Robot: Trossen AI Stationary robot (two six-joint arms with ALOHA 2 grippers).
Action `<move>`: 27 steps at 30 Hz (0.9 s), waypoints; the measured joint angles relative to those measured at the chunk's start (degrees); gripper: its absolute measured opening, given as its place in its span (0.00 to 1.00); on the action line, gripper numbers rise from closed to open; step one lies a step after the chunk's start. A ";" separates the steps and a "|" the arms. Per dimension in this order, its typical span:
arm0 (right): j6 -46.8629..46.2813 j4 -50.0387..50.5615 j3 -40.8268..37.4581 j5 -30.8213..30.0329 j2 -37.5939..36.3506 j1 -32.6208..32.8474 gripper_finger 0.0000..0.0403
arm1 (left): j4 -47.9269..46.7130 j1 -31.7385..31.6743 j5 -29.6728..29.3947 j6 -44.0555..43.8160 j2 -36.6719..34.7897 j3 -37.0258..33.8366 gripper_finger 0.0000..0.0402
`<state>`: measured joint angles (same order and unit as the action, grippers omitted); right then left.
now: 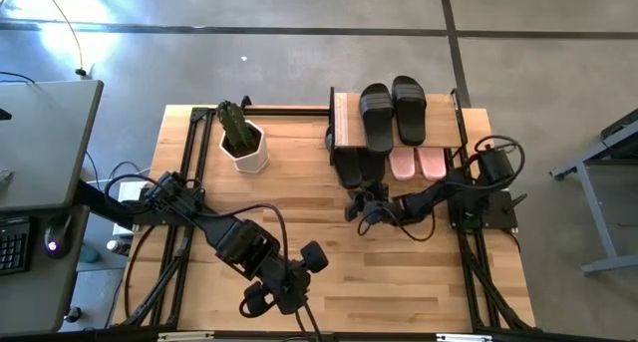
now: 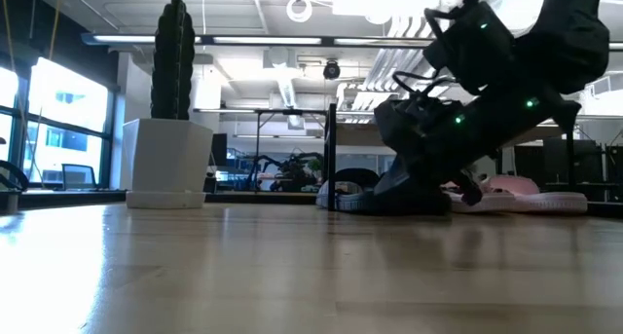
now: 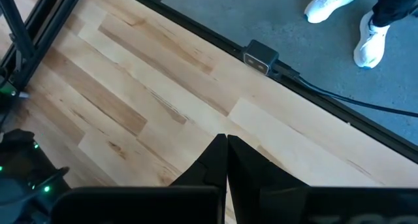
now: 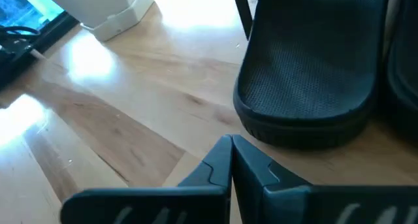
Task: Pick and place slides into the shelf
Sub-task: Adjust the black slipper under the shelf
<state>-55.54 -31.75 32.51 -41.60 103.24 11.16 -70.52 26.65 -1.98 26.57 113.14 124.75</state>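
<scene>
The shelf stands at the table's far edge, right of the middle. Two black slides lie side by side on its wooden top board. Under the board, the heels of two more black slides and of the two pink slides stick out toward the near side. My right gripper is shut, low over the table. It sits just in front of the left black slide's heel and is apart from it in the right wrist view. My left gripper waits shut near the table's near edge.
A white hexagonal pot with a cactus stands left of the shelf, also in the low view. Bare wood lies between the two arms. A person's white shoes stand on the floor beyond the near edge. A desk is left of the table.
</scene>
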 joint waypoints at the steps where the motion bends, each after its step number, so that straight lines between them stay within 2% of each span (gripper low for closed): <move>1: 0.08 -0.06 0.00 0.79 0.01 -0.55 0.00 | 0.00 0.00 0.00 0.04 0.00 0.00 0.00; 14: 4.28 -0.24 0.64 6.97 0.00 -7.27 0.00 | 0.13 0.00 -0.17 -0.02 0.00 0.00 0.00; 27: 6.66 1.51 3.13 8.34 0.00 -11.70 0.00 | 0.13 0.00 -0.57 -1.55 0.00 0.00 0.00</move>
<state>-48.88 -30.23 35.64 -33.26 103.24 -0.54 -70.39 26.65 -2.55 25.02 113.14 124.75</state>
